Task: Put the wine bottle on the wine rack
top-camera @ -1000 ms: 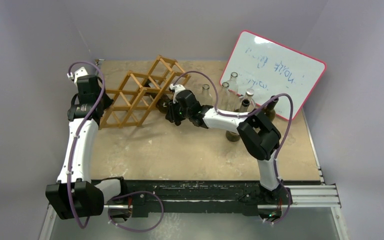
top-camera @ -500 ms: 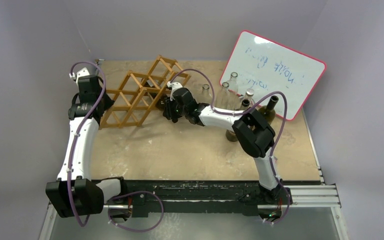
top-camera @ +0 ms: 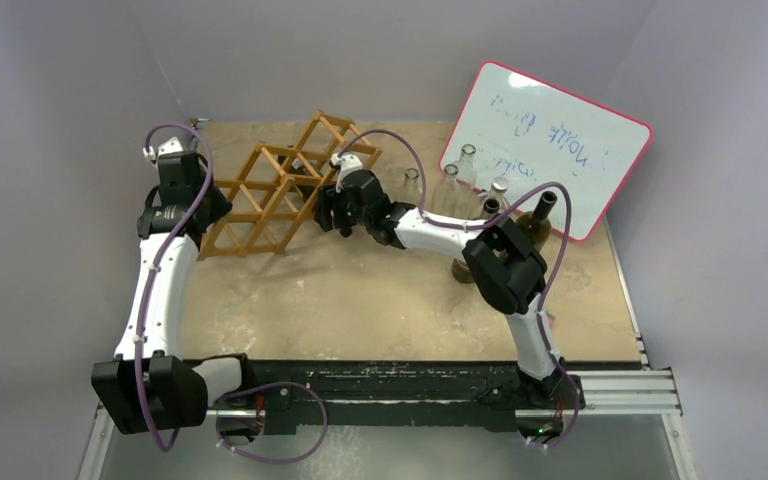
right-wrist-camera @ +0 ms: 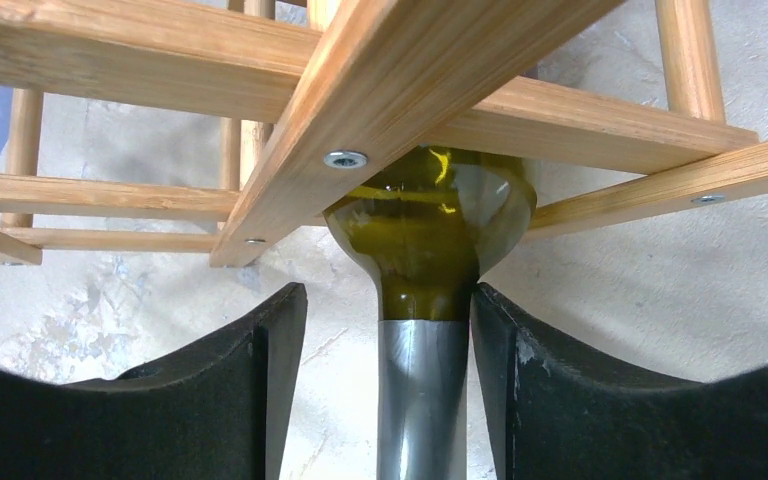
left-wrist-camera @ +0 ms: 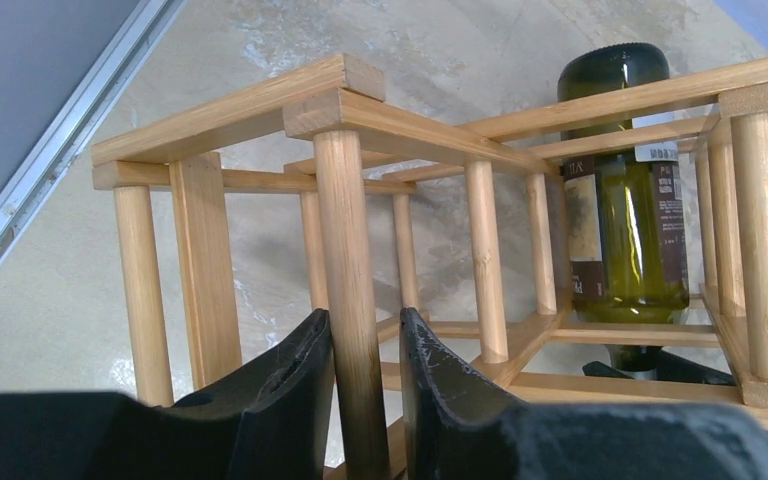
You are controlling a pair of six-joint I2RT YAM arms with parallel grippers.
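Step in hand, as I judge it: release after insertion. The dark green glass wine bottle (right-wrist-camera: 425, 235) lies in a cell of the light orange-brown wooden lattice wine rack (top-camera: 275, 190), with its neck poking out of the cell.

- Your right fingers (right-wrist-camera: 210, 390) stand apart on either side of the neck, with a clear gap on one side. They hold nothing.
- Your left fingers (left-wrist-camera: 270, 400) sit narrow against a round rack post. Whether they press it, I cannot tell.

Next move: draw the right arm straight back along the neck with no sideways drag, then free the post.
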